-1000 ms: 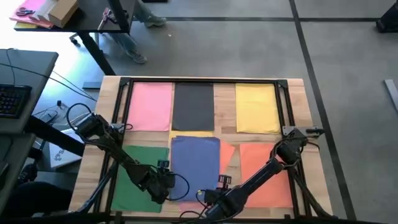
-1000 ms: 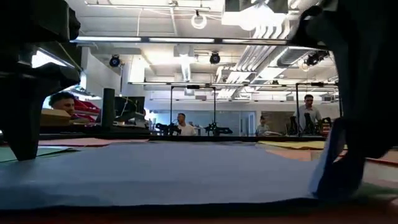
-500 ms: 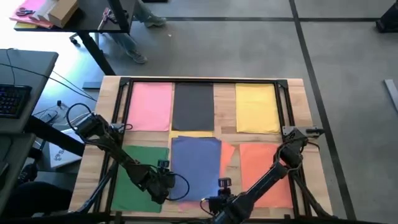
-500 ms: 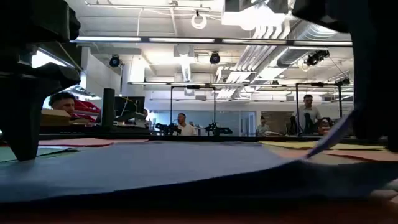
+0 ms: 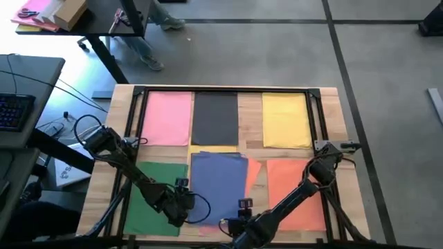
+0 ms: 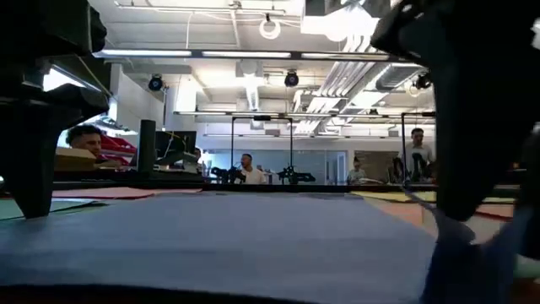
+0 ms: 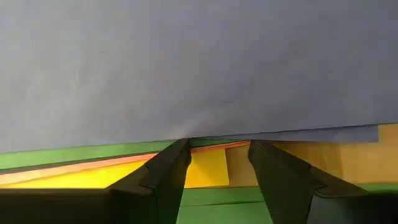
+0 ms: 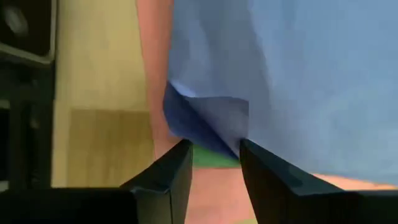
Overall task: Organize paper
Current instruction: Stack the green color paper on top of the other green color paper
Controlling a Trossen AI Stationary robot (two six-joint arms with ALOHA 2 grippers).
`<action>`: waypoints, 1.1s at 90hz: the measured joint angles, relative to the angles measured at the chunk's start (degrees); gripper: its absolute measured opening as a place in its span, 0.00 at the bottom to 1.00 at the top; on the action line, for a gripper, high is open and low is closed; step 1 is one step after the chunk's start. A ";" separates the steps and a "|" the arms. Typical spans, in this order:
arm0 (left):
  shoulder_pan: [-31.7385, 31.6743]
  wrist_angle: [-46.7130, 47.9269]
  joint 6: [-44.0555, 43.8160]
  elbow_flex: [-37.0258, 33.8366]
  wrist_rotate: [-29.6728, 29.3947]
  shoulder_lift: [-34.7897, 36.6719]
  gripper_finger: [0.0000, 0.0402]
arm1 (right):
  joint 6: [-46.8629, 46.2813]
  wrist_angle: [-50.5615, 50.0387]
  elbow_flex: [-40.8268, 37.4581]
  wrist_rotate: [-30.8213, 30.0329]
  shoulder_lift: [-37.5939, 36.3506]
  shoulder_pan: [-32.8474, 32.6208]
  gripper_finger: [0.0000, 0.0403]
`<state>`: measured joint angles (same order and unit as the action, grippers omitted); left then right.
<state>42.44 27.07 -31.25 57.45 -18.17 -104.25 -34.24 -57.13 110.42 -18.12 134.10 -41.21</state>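
Pink [image 5: 168,119], dark grey [image 5: 215,117] and yellow [image 5: 286,120] sheets of paper lie flat along the far side. Green [image 5: 156,187] and orange [image 5: 294,190] sheets lie near. Between them a blue sheet [image 5: 218,183] rests on other sheets; a yellow strip [image 5: 218,147] peeks out at its far end. My left gripper [image 7: 214,146] stands open over the green sheet, its tips at the blue sheet's left edge [image 7: 186,138]. My right gripper [image 8: 214,146] stands open at the blue sheet's near right corner. My left gripper's fingertips [image 7: 180,146] reach the blue sheet's left edge; whether they touch it I cannot tell. My right gripper has the blue sheet's near right corner [image 8: 208,121] between its two fingertips, coming slanting down from the table's right. The corner is curled up and folded over, one layer; the rest of the sheet lies flat.
A black frame [image 5: 225,88] runs around the working area of the wooden table [image 5: 332,111]. Beside the table's left stands a desk with a keyboard [image 5: 14,111] and cables. People show in the room beyond the table's far edge [image 6: 418,148].
My right gripper has shifted slightly at the blue sheet's near right corner. That corner stood up as a thin flap half a second ago and now curls lower beside the fingers. The sheet's right edge has skewed a little; its left part stays flat.
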 joint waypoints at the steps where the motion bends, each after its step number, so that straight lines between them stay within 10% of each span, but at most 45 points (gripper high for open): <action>1: 0.00 0.00 -0.01 0.00 0.01 0.00 0.42 | -0.01 -0.16 0.18 -0.20 0.00 0.00 0.29; 99: 0.00 -0.46 -0.04 -0.02 -0.59 -0.02 0.42 | 6.80 -7.42 3.12 -21.98 4.66 -6.88 0.54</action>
<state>42.44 26.61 -31.29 57.43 -18.76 -104.27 -27.44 -64.55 113.54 -40.10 138.76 -48.10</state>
